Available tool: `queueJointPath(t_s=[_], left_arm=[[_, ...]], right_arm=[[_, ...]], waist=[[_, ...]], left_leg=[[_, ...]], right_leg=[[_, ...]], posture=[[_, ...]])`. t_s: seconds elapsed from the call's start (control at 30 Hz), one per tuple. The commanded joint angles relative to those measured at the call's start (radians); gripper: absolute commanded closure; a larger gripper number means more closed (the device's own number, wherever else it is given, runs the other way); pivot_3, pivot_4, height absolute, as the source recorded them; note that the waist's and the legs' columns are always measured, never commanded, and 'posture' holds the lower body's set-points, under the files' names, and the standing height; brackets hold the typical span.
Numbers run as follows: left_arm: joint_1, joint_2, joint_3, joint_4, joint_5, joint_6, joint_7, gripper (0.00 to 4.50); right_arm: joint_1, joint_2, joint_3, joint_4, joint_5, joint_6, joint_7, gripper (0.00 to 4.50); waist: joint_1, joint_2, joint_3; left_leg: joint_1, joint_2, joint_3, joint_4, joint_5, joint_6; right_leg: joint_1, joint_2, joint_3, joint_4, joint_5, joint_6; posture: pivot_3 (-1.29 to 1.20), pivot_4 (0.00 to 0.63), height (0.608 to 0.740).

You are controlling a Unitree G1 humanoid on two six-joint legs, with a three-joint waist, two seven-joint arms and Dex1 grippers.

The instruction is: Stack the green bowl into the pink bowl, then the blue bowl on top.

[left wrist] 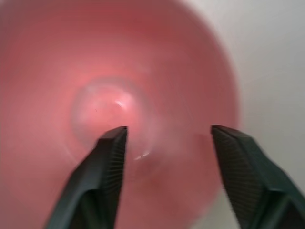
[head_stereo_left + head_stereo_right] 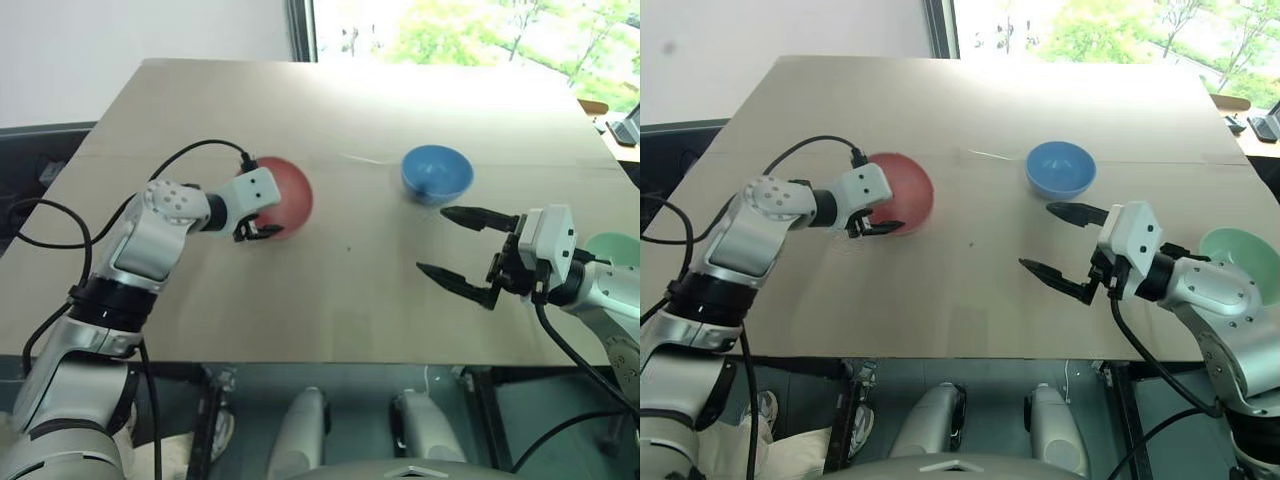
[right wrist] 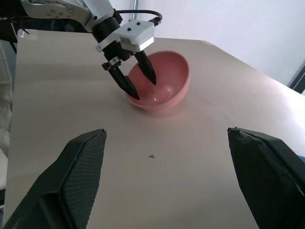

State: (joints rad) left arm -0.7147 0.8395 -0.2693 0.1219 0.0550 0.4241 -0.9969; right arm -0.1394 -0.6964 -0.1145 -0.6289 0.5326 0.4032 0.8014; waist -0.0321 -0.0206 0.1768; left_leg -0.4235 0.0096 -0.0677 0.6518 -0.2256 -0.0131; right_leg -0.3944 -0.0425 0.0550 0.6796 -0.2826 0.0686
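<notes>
The pink bowl [image 2: 290, 190] sits left of centre on the table and looks tipped toward my left gripper [image 2: 262, 232]. That gripper is open at the bowl's near rim, one finger inside [image 3: 148, 74] and one outside [image 3: 127, 83], with a clear gap showing between them in the left wrist view. The blue bowl [image 2: 437, 172] stands upright farther back, right of centre. The green bowl [image 2: 1240, 255] rests at the table's right edge, partly hidden behind my right arm. My right gripper [image 2: 432, 240] hangs wide open above the table in front of the blue bowl, holding nothing.
The pale wooden tabletop [image 2: 350, 110] stretches between the bowls, with its front edge [image 2: 300, 358] close to me. A black cable [image 2: 200, 148] loops over my left forearm. A window lies beyond the far edge.
</notes>
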Motion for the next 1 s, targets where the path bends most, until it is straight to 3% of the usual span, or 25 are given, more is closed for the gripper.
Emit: queueJointPath(t_s=[0.03, 0.07, 0.3, 0.43, 0.5, 0.83, 0.93, 1.0], left_arm=[[-0.045, -0.01, 0.021, 0.01, -0.001, -0.011, -0.012, 2.75], [-0.058, -0.011, 0.037, 0.012, -0.017, -0.004, -0.022, 2.99], [-0.069, 0.048, 0.057, -0.015, -0.031, -0.002, -0.103, 2.99], [-0.05, 0.053, 0.042, -0.053, -0.014, -0.01, -0.099, 2.15], [-0.055, 0.037, 0.038, -0.058, 0.004, -0.01, -0.075, 1.41], [-0.037, -0.001, -0.044, -0.021, 0.144, -0.035, -0.004, 1.41], [-0.047, -0.024, -0.049, -0.012, 0.168, -0.021, 0.015, 2.15], [-0.049, -0.034, -0.041, -0.008, 0.172, -0.015, 0.02, 2.99]], right_arm=[[-0.008, 0.009, -0.002, -0.018, -0.005, -0.027, -0.012, 0.16], [-0.002, 0.01, -0.003, -0.02, -0.008, -0.027, -0.015, 0.16], [0.016, 0.02, -0.002, -0.022, -0.022, -0.038, -0.02, 0.16], [0.014, 0.027, 0.005, -0.015, -0.019, -0.045, -0.019, 0.16], [0.012, 0.028, 0.008, -0.012, -0.019, -0.047, -0.019, 0.16], [-0.006, 0.034, 0.022, 0.001, -0.022, -0.045, -0.024, 0.16], [-0.009, 0.036, 0.024, 0.001, -0.024, -0.043, -0.029, 0.16], [-0.01, 0.037, 0.025, 0.002, -0.024, -0.043, -0.03, 0.16]], waist=[[0.0, 0.0, 0.0], [-0.001, 0.0, 0.0], [-0.007, 0.0, 0.0], [-0.006, 0.0, 0.0], [-0.004, 0.0, 0.0], [-0.003, 0.0, 0.0], [-0.003, 0.0, 0.0], [-0.003, 0.0, 0.0]], left_leg=[[0.0, 0.0, 0.0, 0.0, 0.0, 0.0], [0.002, 0.0, 0.0, 0.0, 0.0, 0.0], [0.004, 0.001, 0.002, -0.001, 0.0, 0.0], [0.004, 0.001, 0.002, -0.001, 0.0, 0.0], [0.004, 0.001, 0.002, -0.001, 0.0, 0.0], [0.004, 0.001, 0.002, -0.001, 0.0, 0.0], [0.004, 0.001, 0.002, -0.001, 0.0, 0.0], [0.004, 0.001, 0.002, -0.001, 0.0, 0.0]], right_leg=[[0.0, 0.0, 0.0, 0.0, 0.0, 0.0], [0.002, 0.0, 0.0, 0.0, 0.0, 0.0], [0.003, 0.001, 0.002, 0.0, 0.0, 0.0], [0.002, 0.001, 0.002, 0.0, 0.0, 0.0], [0.003, 0.001, 0.002, 0.0, 0.0, 0.0], [0.003, 0.001, 0.002, 0.001, 0.0, 0.0], [0.002, 0.001, 0.002, 0.0, 0.0, 0.0], [0.002, 0.001, 0.002, 0.0, 0.0, 0.0]], posture=[[0.0, 0.15, 0.74], [0.0, 0.15, 0.74], [0.0, 0.15, 0.74], [0.0, 0.15, 0.74], [0.0, 0.15, 0.74], [0.0, 0.15, 0.74], [0.0, 0.15, 0.74], [0.0, 0.15, 0.74]])
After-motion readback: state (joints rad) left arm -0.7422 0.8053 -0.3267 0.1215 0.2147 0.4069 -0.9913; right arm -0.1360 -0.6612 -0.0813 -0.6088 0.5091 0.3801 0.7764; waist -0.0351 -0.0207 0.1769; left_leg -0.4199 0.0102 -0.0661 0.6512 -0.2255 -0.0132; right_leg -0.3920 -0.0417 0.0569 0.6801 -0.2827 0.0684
